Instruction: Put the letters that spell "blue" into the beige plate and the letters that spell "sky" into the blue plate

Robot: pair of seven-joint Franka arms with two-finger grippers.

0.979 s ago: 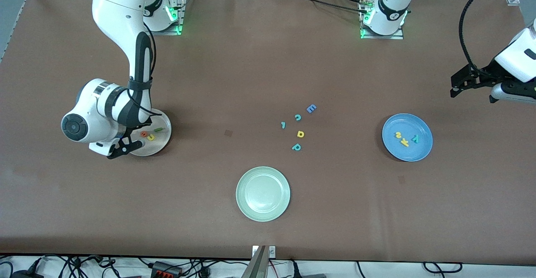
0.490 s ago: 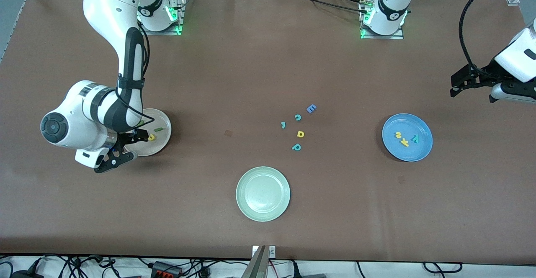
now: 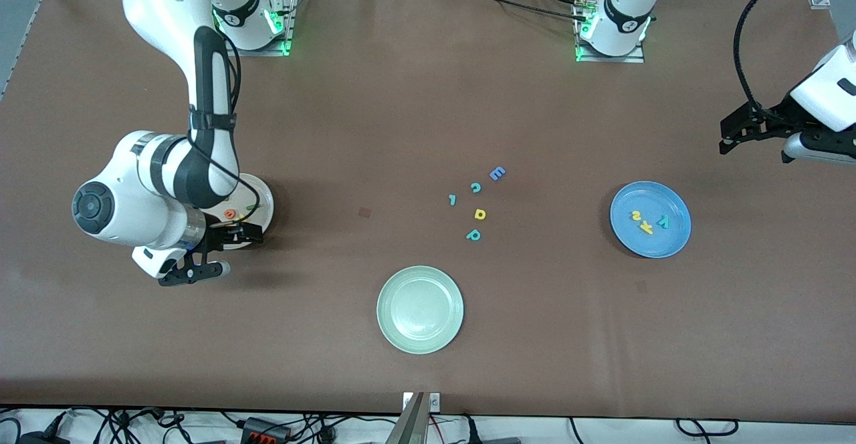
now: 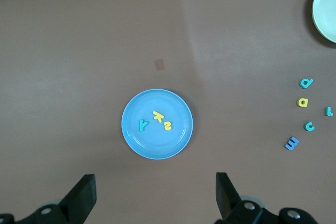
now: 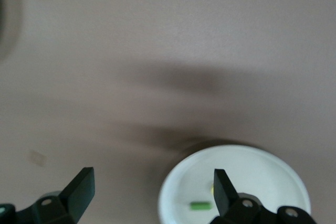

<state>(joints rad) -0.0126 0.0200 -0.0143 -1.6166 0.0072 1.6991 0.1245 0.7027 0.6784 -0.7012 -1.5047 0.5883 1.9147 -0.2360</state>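
Note:
The beige plate (image 3: pixel 264 204) lies at the right arm's end, partly under the right wrist. On it show an orange e (image 3: pixel 229 214), a thin green l (image 5: pixel 200 205) and part of a yellow letter. My right gripper (image 3: pixel 224 251) hangs open and empty over the plate's camera-side edge (image 5: pixel 252 171). The blue plate (image 3: pixel 650 219) holds a yellow s (image 3: pixel 636 215), a yellow k (image 3: pixel 646 227) and a teal y (image 3: pixel 663 222). My left gripper (image 3: pixel 725 138) waits open and empty, high over the table at the left arm's end, with the blue plate (image 4: pixel 157 145) below it.
A pale green plate (image 3: pixel 420 309) sits near the camera edge, mid-table. Loose letters lie between the plates: a blue E (image 3: pixel 497 174), a teal c (image 3: pixel 475 188), a small teal letter (image 3: pixel 453 199), a yellow looped letter (image 3: pixel 479 214) and a teal p (image 3: pixel 473 235).
The right arm swung away from over the beige plate toward the camera side, its gripper staying open. The orange e stays on the plate. The left arm has not moved.

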